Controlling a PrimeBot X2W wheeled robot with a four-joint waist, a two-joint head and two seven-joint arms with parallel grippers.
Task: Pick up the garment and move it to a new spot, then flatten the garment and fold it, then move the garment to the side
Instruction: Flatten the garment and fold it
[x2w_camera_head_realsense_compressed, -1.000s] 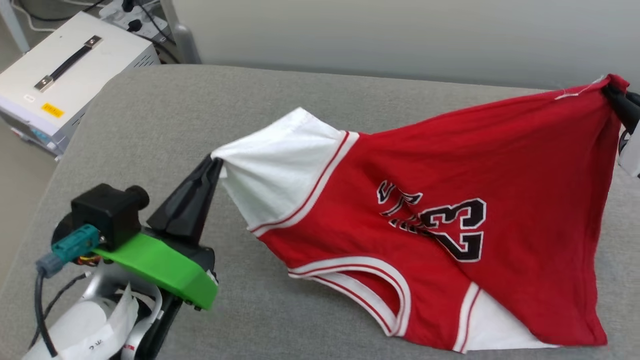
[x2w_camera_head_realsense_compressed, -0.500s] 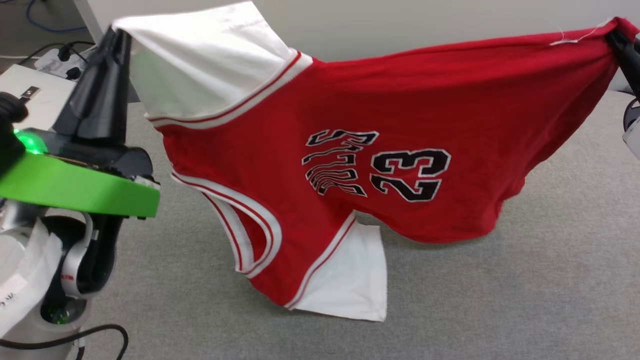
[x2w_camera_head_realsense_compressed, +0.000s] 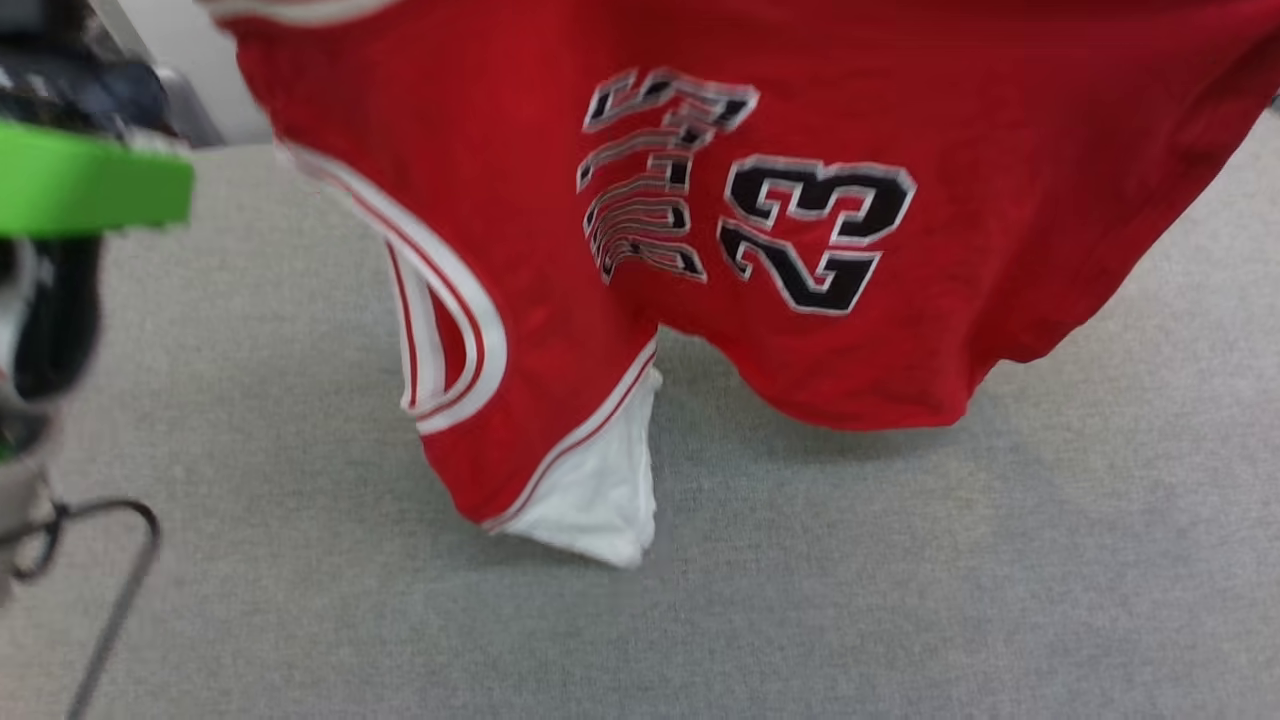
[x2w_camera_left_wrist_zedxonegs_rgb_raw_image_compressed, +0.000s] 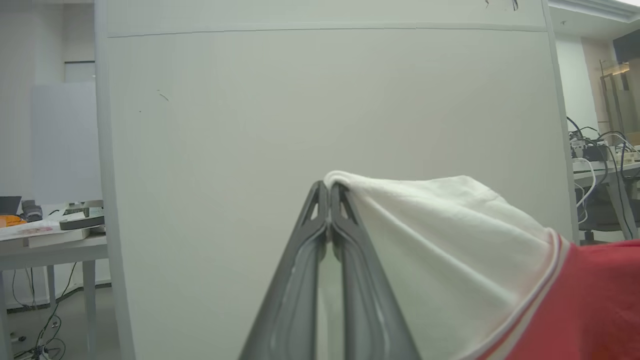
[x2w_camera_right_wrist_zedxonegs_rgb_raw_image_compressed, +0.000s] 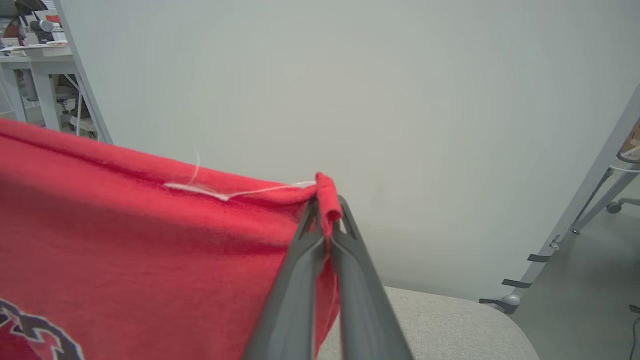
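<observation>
The garment (x2w_camera_head_realsense_compressed: 850, 90) hangs stretched between my two grippers above the grey cushion, front toward the head camera, its dark number 23 (x2w_camera_head_realsense_compressed: 815, 230) lying sideways. Its lower white sleeve (x2w_camera_head_realsense_compressed: 600, 500) dangles down to the cushion; whether it touches is unclear. In the left wrist view my left gripper (x2w_camera_left_wrist_zedxonegs_rgb_raw_image_compressed: 330, 187) is shut on the edge of the other white sleeve (x2w_camera_left_wrist_zedxonegs_rgb_raw_image_compressed: 440, 235). In the right wrist view my right gripper (x2w_camera_right_wrist_zedxonegs_rgb_raw_image_compressed: 327, 207) is shut on a rolled red hem corner (x2w_camera_right_wrist_zedxonegs_rgb_raw_image_compressed: 325, 192), with a loose white thread beside it. The green part of my left wrist (x2w_camera_head_realsense_compressed: 90, 185) shows at the head view's left edge.
The grey cushioned surface (x2w_camera_head_realsense_compressed: 900, 580) spreads below the garment. A pale partition wall (x2w_camera_left_wrist_zedxonegs_rgb_raw_image_compressed: 300, 100) stands behind it. Desks with cables sit beyond the wall, one on the left (x2w_camera_left_wrist_zedxonegs_rgb_raw_image_compressed: 45, 235) and one on the right (x2w_camera_left_wrist_zedxonegs_rgb_raw_image_compressed: 600, 165). A dark cable (x2w_camera_head_realsense_compressed: 100, 560) loops at the lower left.
Both arms have lifted the garment off the cushion until it hangs, still held at the sleeve and the hem corner. The head view has also shifted and blurred.
</observation>
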